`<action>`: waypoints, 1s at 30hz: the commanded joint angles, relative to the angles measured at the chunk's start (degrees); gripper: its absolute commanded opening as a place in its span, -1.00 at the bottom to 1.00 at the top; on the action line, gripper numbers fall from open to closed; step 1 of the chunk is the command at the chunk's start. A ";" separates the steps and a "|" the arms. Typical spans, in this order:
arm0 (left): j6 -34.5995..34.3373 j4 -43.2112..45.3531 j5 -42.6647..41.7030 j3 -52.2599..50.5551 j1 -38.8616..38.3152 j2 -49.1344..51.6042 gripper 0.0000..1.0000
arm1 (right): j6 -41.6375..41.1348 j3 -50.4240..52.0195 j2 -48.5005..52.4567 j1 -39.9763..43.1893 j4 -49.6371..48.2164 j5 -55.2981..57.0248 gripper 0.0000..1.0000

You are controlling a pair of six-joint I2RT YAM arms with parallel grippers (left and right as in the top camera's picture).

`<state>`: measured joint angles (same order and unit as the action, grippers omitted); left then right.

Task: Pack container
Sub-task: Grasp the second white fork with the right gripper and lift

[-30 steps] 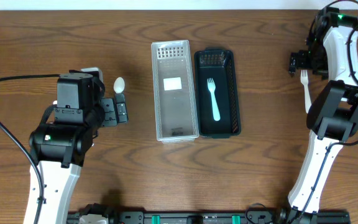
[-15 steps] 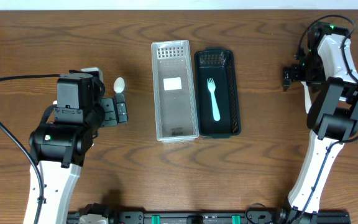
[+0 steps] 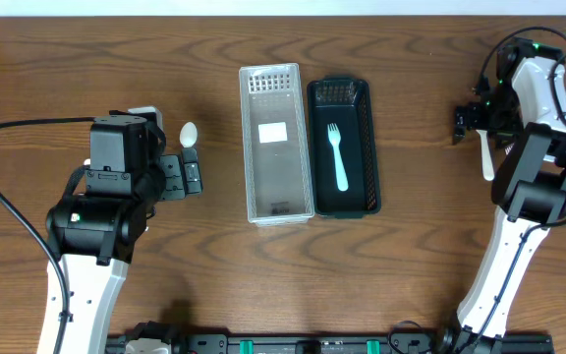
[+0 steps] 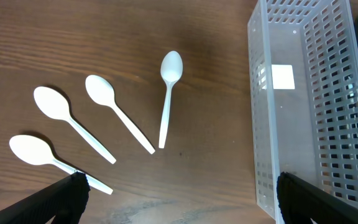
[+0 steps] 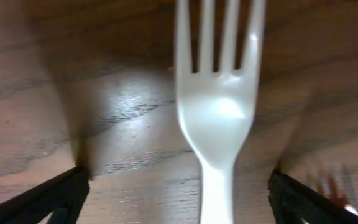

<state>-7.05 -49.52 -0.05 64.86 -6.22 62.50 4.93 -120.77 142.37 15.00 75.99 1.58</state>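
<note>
White plastic fork (image 5: 219, 118) flat on the wooden desk (image 3: 430, 265) at far right, right fingers (image 5: 55, 196) wide astride it, not touching.
Packing looks barely begun: one teal plastic fork (image 3: 339, 157) lies in the black slotted basket (image 3: 371, 147), the clear slotted basket (image 3: 249, 147) beside it holds no cutlery, and four white plastic spoons (image 4: 166, 99) wait below the wide, empty left fingers (image 4: 61, 199). The white fork's long axis parallels the baskets, tines away from the robot's base.

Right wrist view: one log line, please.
right gripper open astride white fork | left gripper open by spoons | teal fork in black basket
</note>
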 commanded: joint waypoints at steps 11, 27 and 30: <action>0.81 -0.13 -0.17 1.01 0.02 0.11 0.96 | 0.26 1.40 0.48 1.42 -0.55 -1.05 -0.12; 0.81 -0.13 -0.17 1.01 0.04 0.11 0.96 | 0.28 1.40 0.48 1.05 -0.11 -2.29 -0.89; 0.81 -0.13 -0.17 1.01 0.04 0.11 0.96 | 0.17 1.38 0.48 1.05 0.13 -2.47 -0.97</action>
<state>-7.05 -49.52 -0.03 64.86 -6.22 62.50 5.04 -120.64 142.23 16.34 75.99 1.28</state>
